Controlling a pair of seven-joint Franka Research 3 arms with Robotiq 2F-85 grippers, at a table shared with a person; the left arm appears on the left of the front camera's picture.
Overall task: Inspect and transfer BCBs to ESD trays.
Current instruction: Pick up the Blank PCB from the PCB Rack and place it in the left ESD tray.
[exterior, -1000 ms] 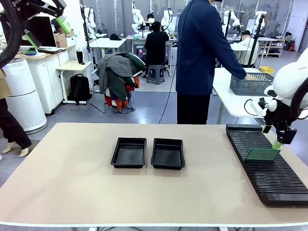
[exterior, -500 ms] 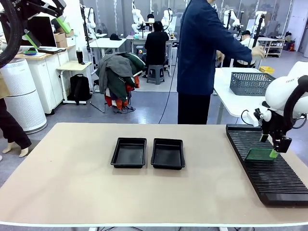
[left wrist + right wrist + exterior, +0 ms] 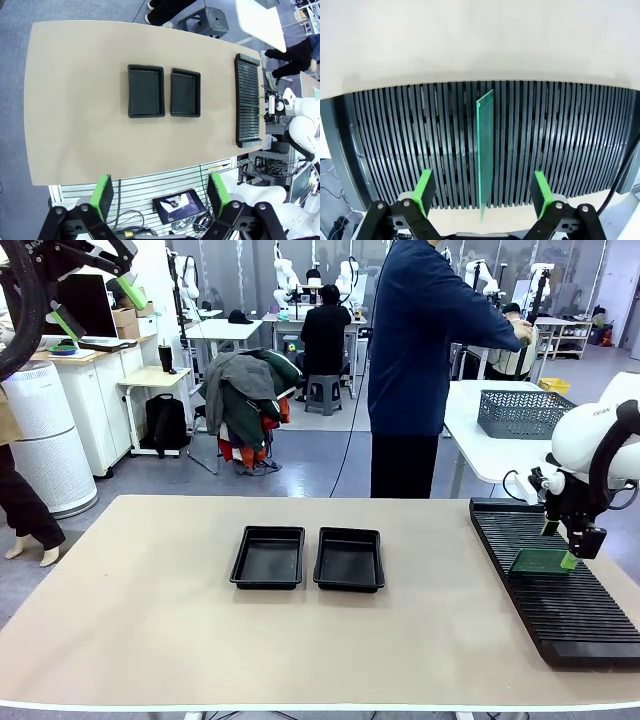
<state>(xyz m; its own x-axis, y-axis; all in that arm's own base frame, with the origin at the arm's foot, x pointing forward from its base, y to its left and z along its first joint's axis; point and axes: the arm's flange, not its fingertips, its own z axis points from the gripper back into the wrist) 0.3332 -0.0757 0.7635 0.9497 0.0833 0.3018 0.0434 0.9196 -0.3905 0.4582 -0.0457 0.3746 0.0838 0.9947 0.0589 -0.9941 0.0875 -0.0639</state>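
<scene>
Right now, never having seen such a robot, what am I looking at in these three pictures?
Two robot arms work at a table, with a person standing behind it. The wide picture looks across the table from between the arms; the other two come from cameras on each wrist. On the table lie two empty black trays and a long slotted rack. One green circuit board stands on edge in the rack. The right gripper straddles it, fingers open, not touching. The left gripper, raised high, is open and holds nothing.
</scene>
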